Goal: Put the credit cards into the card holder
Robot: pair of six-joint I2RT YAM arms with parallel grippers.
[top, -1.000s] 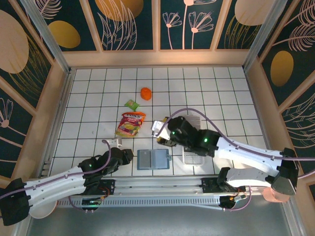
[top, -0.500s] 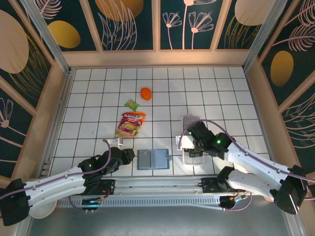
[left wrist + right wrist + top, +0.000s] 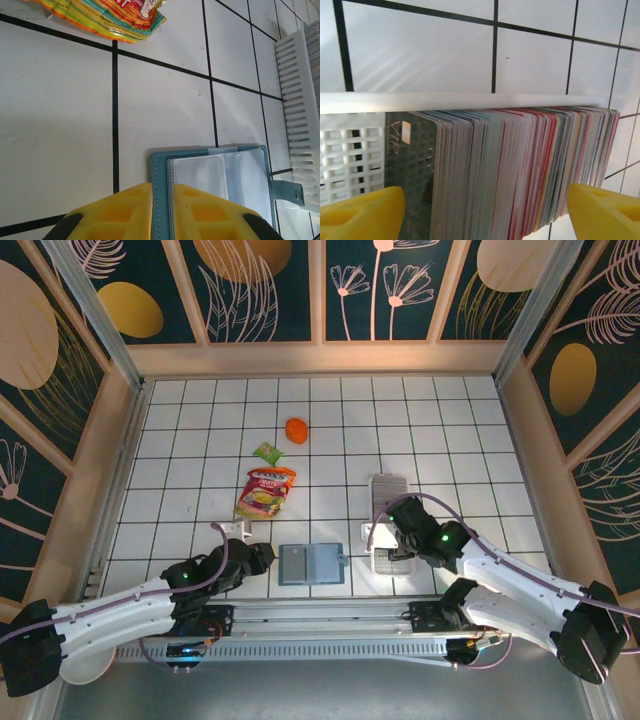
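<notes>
Right wrist view: the right gripper [image 3: 482,215] hangs over the credit cards [image 3: 520,165], which stand on edge in a packed row in the white tray [image 3: 470,101]. Its yellow fingers [image 3: 360,215] are wide apart, one towards each end of the row, and grip nothing. For the pick in hand, the jaws would best shift to the exposed grey card at the end of the row. They could then narrow on that card alone and lift it straight up; closing across the whole pack would likely drag out several cards or tip the tray. Left wrist view: the left gripper [image 3: 162,212] is nearly together, but not yet clamped on the left edge of the open card holder [image 3: 220,172]. The card holder lies flat on the tiles just beside the tray with its clear pockets facing up, and a hold on its left edge should keep it steady for insertion. Compared with a second ago, the right gripper has moved from the tiles left of the tray to above it, while the left arm and card holder are unchanged.
</notes>
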